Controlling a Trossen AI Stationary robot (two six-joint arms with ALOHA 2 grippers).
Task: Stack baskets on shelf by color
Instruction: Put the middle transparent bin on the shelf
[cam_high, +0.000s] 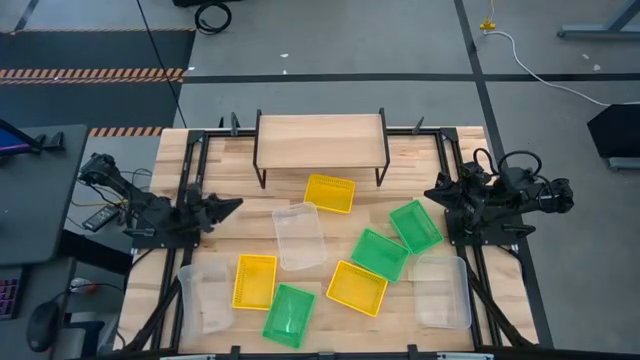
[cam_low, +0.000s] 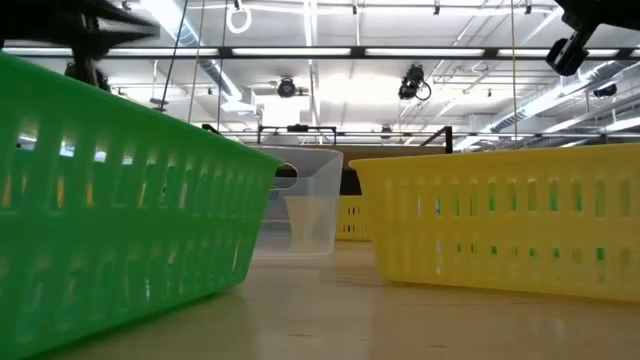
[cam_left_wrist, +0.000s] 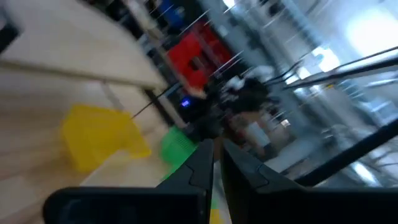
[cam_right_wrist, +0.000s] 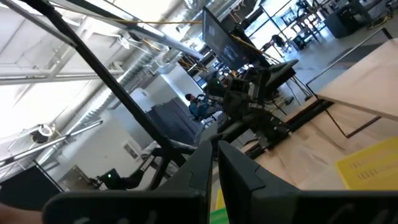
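The shelf (cam_high: 320, 135), a wooden plank on thin black legs, stands at the table's far middle with nothing on it. Several baskets lie loose on the table in front of it. Three are yellow (cam_high: 330, 193) (cam_high: 255, 280) (cam_high: 357, 287), three green (cam_high: 415, 225) (cam_high: 379, 254) (cam_high: 289, 315) and three clear (cam_high: 298, 235) (cam_high: 205, 295) (cam_high: 442, 290). My left gripper (cam_high: 236, 205) hovers shut at the table's left side, pointing roughly level toward the middle. My right gripper (cam_high: 430, 192) hovers shut at the right side, facing it. Neither holds anything.
Black frame rails (cam_high: 190, 180) run along the table's left and right sides under the arms. In the low view a green basket (cam_low: 110, 200) and a yellow basket (cam_low: 510, 220) stand close at the near edge, with a clear one (cam_low: 300, 210) behind them.
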